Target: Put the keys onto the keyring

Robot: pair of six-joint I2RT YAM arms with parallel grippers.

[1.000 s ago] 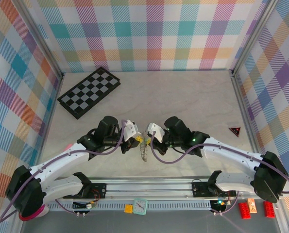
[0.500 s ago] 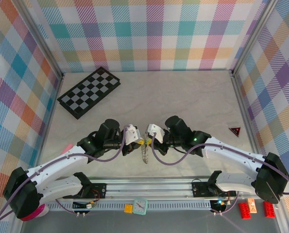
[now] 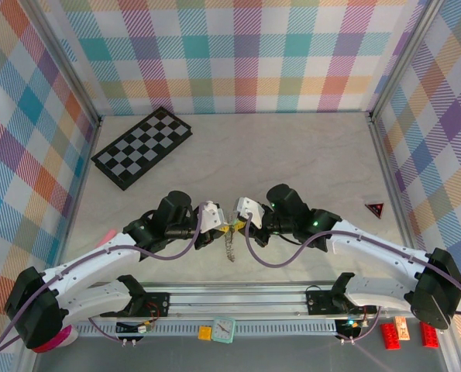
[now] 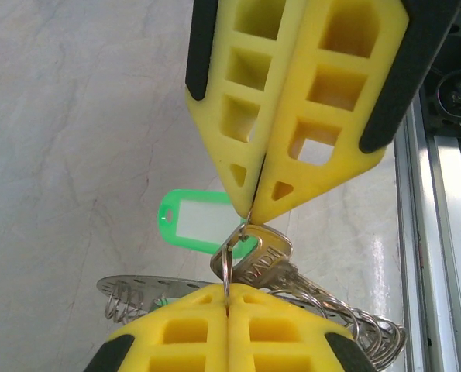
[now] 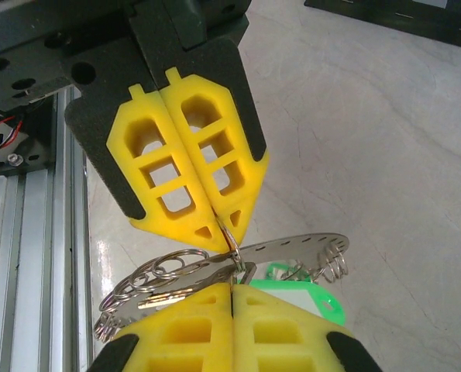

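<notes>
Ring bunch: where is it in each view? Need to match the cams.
Top external: ring bunch dangles at centre, just below the tips of the left gripper and right gripper, toward the rail.
Left wrist: lower right, next to the rail at the right edge.
Right wrist: lower left, next to the rail at the left edge.
Shared landmark: the aluminium rail; also the small split ring that both grippers pinch.

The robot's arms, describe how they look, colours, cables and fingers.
The left arm and right arm have white shells, black joints and looping purple cables. The left end effector and right end effector carry yellow lattice fingers backed in black. A green light glows on the right arm.
</notes>
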